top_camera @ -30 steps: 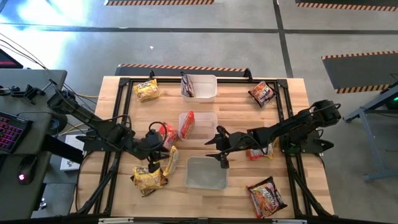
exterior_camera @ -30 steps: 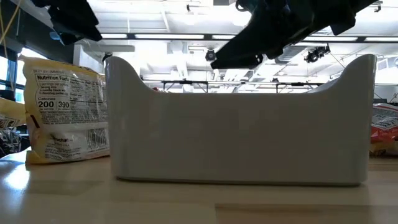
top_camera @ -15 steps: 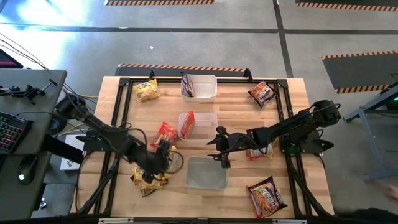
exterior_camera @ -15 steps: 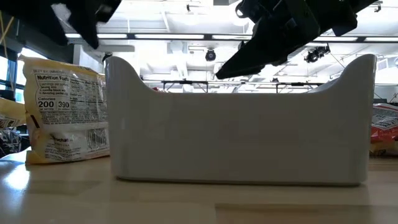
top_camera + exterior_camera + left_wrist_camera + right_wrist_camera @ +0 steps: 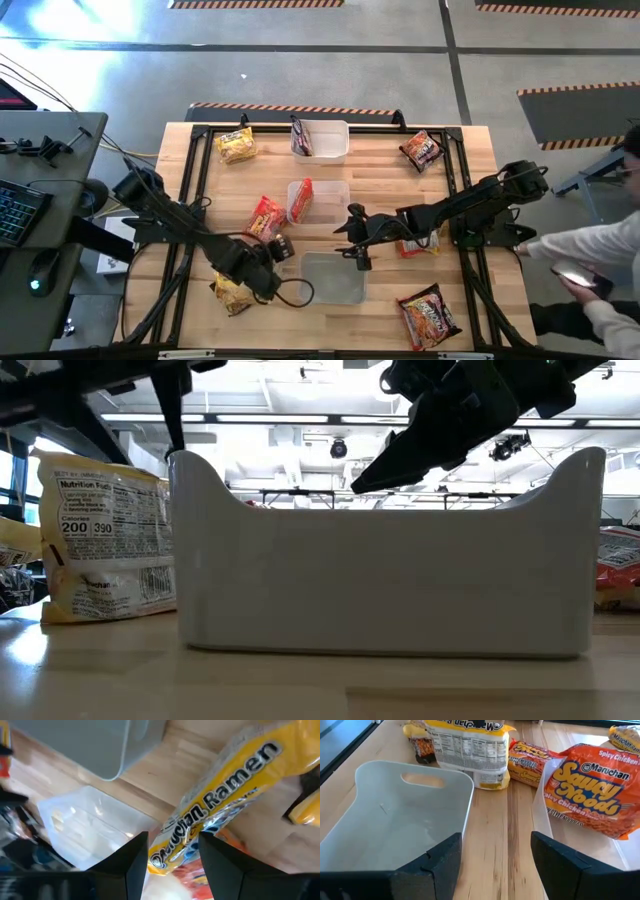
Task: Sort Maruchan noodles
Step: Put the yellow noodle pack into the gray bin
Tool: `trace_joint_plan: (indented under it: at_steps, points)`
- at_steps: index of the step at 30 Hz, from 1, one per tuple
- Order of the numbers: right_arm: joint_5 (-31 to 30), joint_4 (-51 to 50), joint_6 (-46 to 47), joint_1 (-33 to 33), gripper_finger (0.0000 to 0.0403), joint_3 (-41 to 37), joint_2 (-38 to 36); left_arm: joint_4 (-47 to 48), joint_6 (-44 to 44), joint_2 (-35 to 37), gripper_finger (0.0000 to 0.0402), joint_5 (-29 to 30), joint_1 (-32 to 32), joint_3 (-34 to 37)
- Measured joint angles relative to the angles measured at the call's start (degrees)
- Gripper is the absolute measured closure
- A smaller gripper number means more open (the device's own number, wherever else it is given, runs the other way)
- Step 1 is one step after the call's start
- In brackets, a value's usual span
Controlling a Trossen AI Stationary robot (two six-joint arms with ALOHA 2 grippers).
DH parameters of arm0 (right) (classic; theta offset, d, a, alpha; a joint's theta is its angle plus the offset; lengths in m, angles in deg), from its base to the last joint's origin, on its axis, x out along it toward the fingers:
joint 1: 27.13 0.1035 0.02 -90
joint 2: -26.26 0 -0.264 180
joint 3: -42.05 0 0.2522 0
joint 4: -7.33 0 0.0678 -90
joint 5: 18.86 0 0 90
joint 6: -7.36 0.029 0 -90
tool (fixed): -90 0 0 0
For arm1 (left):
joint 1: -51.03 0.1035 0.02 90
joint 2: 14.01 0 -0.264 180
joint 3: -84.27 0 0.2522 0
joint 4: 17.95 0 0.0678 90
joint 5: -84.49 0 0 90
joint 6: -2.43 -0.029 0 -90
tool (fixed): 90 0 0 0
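Observation:
My left gripper (image 5: 266,258) (image 5: 172,837) hangs open near the table's front left. It hovers over a yellow Maruchan packet (image 5: 225,785) (image 5: 467,750) that stands on its long edge beside the near tub (image 5: 332,278). Its fingers stand either side of the packet's upper end. Another yellow packet (image 5: 232,293) lies just nearer. A red packet (image 5: 266,217) lies flat left of the middle tub (image 5: 330,205), which holds one red packet (image 5: 300,198). My right gripper (image 5: 352,240) (image 5: 495,840) waits open above the near tub's far right corner. My left gripper comes at the standing yellow packet slanting down from above, with the packet's upper end (image 5: 170,832) between its two fingers. I cannot tell whether the fingers touch it. My right gripper touches nothing.
The far tub (image 5: 332,142) holds a dark packet (image 5: 300,135). Loose packets lie at the far left (image 5: 235,145), far right (image 5: 421,150), near right (image 5: 430,315) and under my right arm (image 5: 420,245). A person (image 5: 600,265) is at the table's right side.
My left gripper has gone from beside the red packet toward the table's near edge and down, rolling about its own axis, and now stands over the yellow packets. The red packet lies uncovered on the table. A person has come into view at the right.

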Motion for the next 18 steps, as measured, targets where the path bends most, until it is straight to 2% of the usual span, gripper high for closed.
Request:
trace_joint_plan:
  at_steps: [3,11,14,18]
  points:
    - [0.0,-0.2,0.0,0.0,0.0183,0.0,0.0,0.1,-3.5,-0.9,0.0236,0.4,0.0,0.0]
    - [0.4,-0.9,-0.1,0.0,0.0183,0.0,0.0,0.3,-5.3,-2.4,0.0243,0.7,-0.1,0.0]
    - [0.4,-0.8,-0.2,0.0,0.0183,0.0,0.0,0.3,-5.0,-2.5,0.0262,-0.2,-0.1,0.0]
    - [0.4,-0.9,-0.2,0.0,0.0183,0.0,0.0,0.3,-4.8,-2.5,0.0306,-0.8,-0.2,0.0]
